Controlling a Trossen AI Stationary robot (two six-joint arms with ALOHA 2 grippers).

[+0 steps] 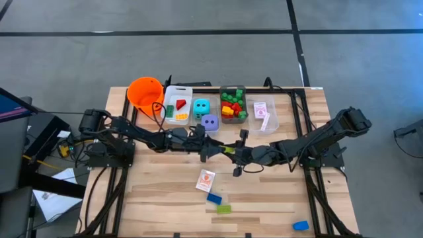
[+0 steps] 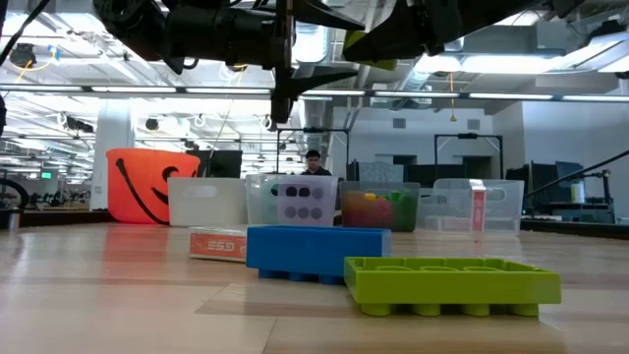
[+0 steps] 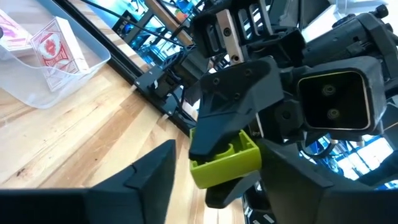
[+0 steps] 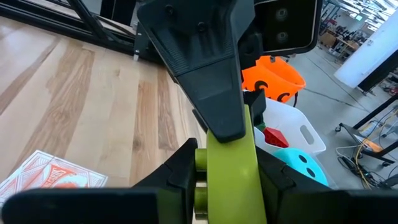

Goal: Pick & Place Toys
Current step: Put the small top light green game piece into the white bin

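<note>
Both arms meet above mid-table. Right gripper (image 4: 227, 186) clamped on a lime-green brick (image 3: 225, 160), brick between its fingers, held off the wood. Left gripper (image 1: 217, 147) faces it tip to tip, one finger (image 4: 205, 68) lying over the brick's end; whether it has clamped yet can't be told.

Below and just toward the table's near edge from the grippers: card pack (image 1: 205, 180), blue brick (image 1: 214, 197), green flat brick (image 1: 224, 209); another blue brick (image 1: 301, 225) farther off at the near right corner.

Beyond the grippers, a row: orange bucket (image 1: 145, 92), white bin (image 1: 178, 104) with red wedge (image 1: 181, 104), teal die (image 1: 201, 107), purple die (image 1: 209, 123), bin of mixed bricks (image 1: 232, 104), clear bin (image 1: 264, 114) with cards.
</note>
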